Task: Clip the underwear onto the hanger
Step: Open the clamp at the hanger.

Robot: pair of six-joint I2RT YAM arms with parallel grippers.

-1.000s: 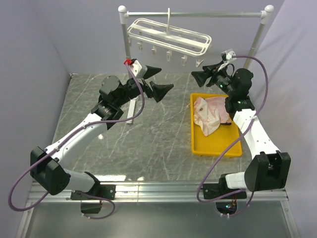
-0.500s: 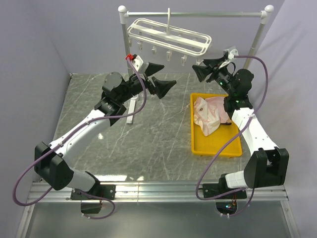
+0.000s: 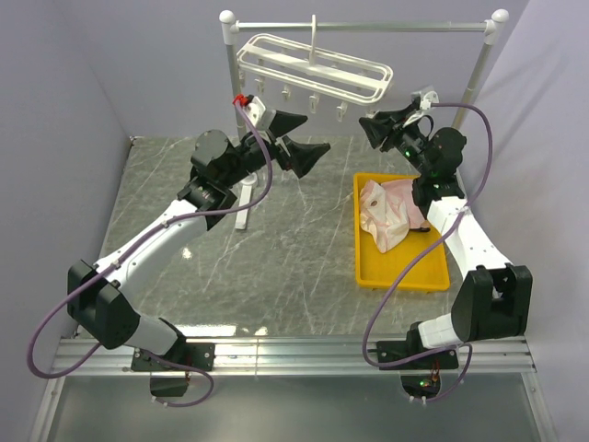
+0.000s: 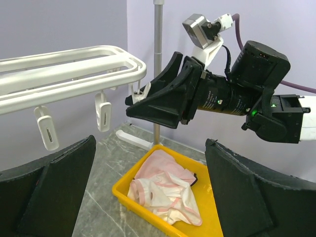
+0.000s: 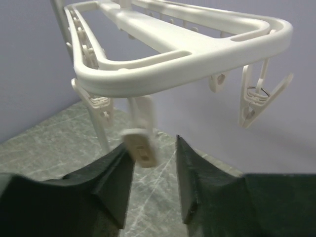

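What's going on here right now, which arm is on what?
The right gripper is up at the end of the white hanger, with one dangling clip between its jaws; a gap shows on one side, so it is not squeezing it. The left gripper hovers nearby, wide open and empty. The pink underwear lies in the yellow tray; nothing is clipped yet.

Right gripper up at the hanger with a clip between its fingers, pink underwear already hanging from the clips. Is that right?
No: the underwear lies bunched in the yellow tray, not hanging, as the top external view shows. The right gripper is at the hanger with a clip between its fingers.
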